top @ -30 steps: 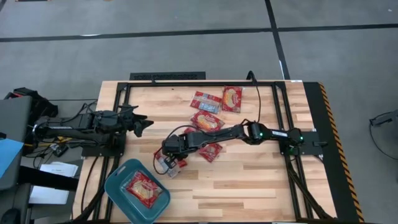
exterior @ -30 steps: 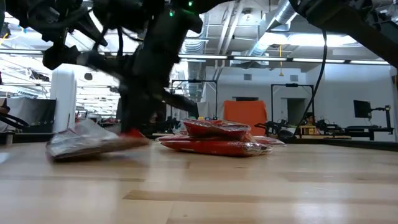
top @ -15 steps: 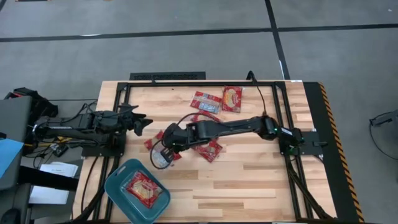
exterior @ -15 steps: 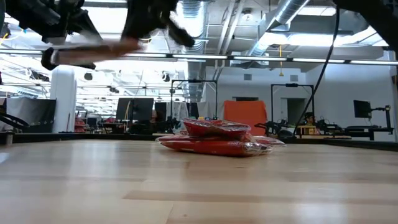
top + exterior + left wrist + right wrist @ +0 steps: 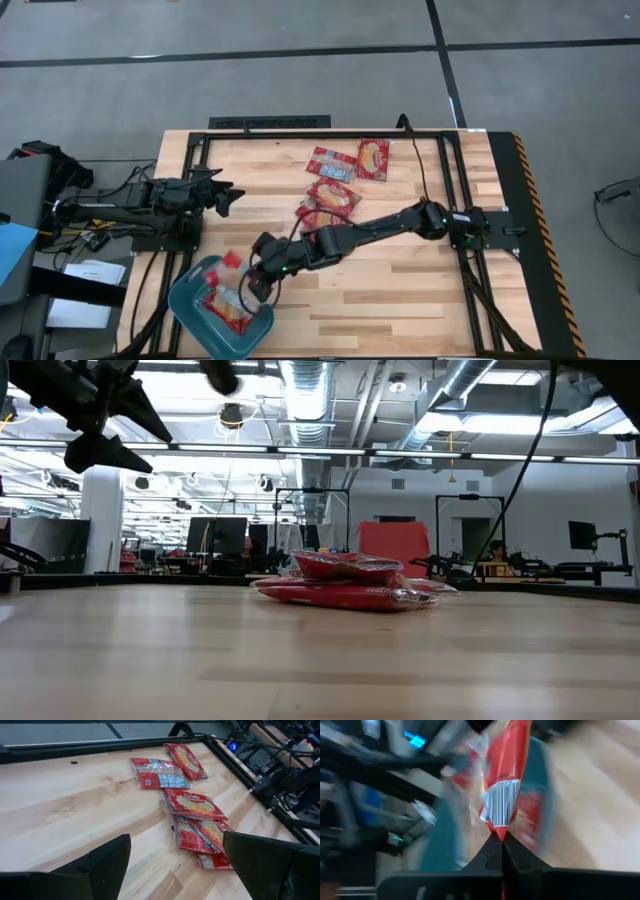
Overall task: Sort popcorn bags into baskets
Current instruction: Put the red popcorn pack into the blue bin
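My right gripper reaches from the table's right side to above the teal basket at the near left corner, shut on a red popcorn bag. Another bag lies flat inside the basket. Several bags lie on the far middle of the table: two apart and an overlapping pile, which also shows in the low view and in the left wrist view. My left gripper waits open above the table's left side, holding nothing. My right gripper pinches the popcorn bag between its two shut fingers at one end edge, just below the barcode. The bag reaches out beyond the fingertips, lifted clear over the basket. The high view shows only blurred red and white at the gripper.
The black frame rails run along the far, left and right sides of the table. Bare wood lies along the near side, right of the basket. The low view shows the room behind the table, with an orange object in it.
My right gripper has lifted a bag off the table's middle and carried it toward the near left corner, over the basket. The bag went from lying on the wood to hanging clear in the fingers. The left arm kept still.
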Action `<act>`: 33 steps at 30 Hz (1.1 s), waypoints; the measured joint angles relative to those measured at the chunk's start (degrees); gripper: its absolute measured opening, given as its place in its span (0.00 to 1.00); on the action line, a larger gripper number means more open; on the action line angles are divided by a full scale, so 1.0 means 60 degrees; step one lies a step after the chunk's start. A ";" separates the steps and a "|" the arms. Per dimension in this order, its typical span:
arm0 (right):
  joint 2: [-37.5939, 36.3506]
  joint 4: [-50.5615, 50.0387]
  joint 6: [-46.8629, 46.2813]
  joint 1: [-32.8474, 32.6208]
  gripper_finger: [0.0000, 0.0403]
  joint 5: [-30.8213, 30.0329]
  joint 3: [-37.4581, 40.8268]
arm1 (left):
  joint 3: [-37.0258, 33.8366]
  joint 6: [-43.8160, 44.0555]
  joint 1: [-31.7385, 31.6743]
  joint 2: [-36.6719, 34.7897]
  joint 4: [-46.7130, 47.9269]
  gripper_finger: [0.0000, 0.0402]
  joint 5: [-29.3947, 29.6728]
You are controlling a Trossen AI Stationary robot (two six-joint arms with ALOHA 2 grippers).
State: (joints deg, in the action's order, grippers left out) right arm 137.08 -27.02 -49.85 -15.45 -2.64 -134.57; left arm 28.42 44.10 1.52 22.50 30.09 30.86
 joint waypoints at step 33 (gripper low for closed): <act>0.1900 0.1863 0.0031 0.0369 0.39 0.2215 -0.0028 | 0.0000 0.0448 0.0000 0.0000 0.0178 0.76 0.0173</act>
State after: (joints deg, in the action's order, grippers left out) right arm 148.49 -15.84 -49.67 -13.24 10.66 -134.74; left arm 28.42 46.78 1.52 22.50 31.16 31.89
